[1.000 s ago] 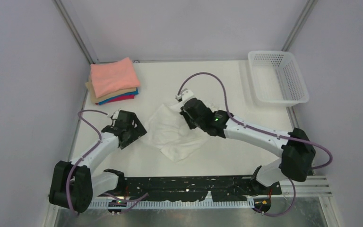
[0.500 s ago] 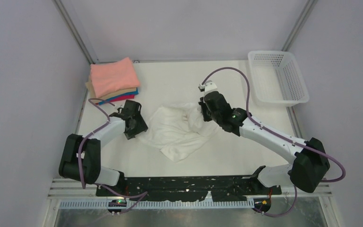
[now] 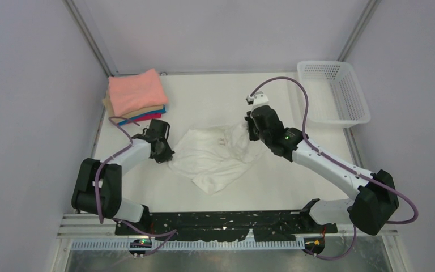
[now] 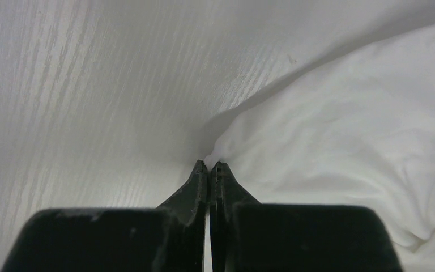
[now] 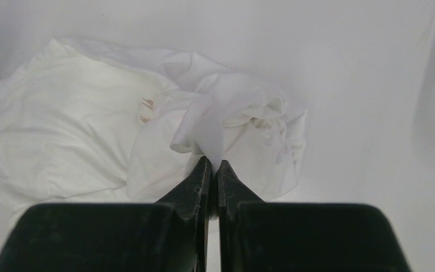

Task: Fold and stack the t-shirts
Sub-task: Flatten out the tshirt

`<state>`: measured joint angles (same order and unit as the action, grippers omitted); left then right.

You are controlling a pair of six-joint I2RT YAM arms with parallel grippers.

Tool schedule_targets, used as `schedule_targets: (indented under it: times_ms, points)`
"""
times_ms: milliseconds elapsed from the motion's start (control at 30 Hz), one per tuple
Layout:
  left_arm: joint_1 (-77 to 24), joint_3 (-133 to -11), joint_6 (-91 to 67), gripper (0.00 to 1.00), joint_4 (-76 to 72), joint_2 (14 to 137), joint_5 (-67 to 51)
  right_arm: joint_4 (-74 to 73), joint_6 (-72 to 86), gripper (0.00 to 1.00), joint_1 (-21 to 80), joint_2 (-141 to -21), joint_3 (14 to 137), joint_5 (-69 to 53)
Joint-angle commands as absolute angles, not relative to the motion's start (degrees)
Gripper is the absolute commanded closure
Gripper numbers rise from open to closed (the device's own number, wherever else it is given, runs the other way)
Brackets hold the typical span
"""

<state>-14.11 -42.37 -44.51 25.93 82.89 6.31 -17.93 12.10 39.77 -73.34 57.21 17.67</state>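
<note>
We see the white t-shirt (image 3: 209, 161) lying crumpled mid-table (image 3: 204, 93), between both arms. The folded stack (image 3: 136, 95), salmon-pink on top, sits well apart at the far left corner. Our right gripper (image 5: 210, 164) pinches a raised fold at the shirt's right side. Our left gripper (image 4: 209, 165) is pressed together on its left edge.

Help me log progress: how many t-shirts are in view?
5. One crumpled white cloth t-shirt lies mid-table; four folded ones sit stacked at the far-left corner: salmon-pink on top, then tan, blue and magenta edges. Others may be hidden within the stack.
</note>
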Motion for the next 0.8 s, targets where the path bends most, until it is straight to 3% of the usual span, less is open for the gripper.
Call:
schedule_targets:
  times_ms: [0,300,500,767]
  points:
    - [-14.0,-45.5,-41.8,1.0,24.7,77.9,8.5,-15.6,10.4,0.94,38.5,-70.8,59.9,23.3]
    - [-16.6,-57.3,-33.3,1.0,30.1,50.5,26.0,-14.1,1.0,0.94,35.8,-59.7,67.9,25.0]
    - [-16.8,-63.7,-26.5,1.0,27.8,35.1,24.0,-14.3,-5.7,0.94,35.8,-48.7,76.2,19.8]
    - [-16.8,-78.0,-23.6,1.0,31.1,27.3,20.2,-24.0,-6.6,0.94,35.8,-42.8,94.4,7.1]
